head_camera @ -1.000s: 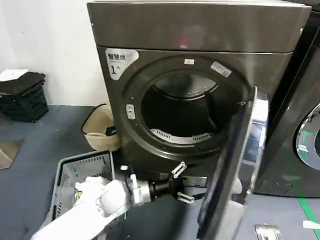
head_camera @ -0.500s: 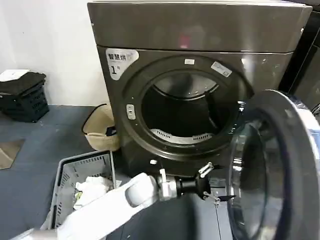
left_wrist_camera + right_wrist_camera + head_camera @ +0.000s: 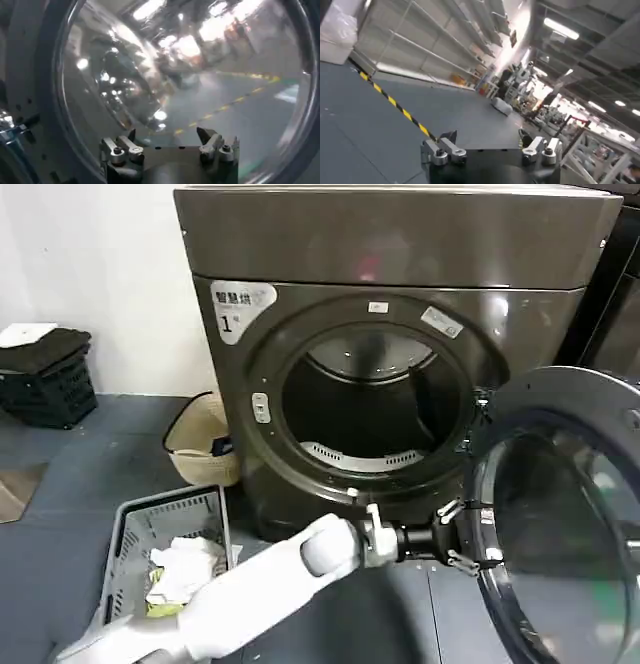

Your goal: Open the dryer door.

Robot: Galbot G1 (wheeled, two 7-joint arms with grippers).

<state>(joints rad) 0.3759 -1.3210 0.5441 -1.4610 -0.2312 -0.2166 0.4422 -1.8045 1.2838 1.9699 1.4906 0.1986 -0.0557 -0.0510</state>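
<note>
The round dryer door point(image 3: 560, 514) with its dark tinted glass stands swung wide open at the right of the bronze-grey machine labelled "1" point(image 3: 400, 244), its far edge cut off by the frame. The left gripper point(image 3: 462, 536) rests at the door's inner rim, fingers spread and released. The right gripper point(image 3: 490, 150) hangs open over the grey floor point(image 3: 380, 130).
</note>
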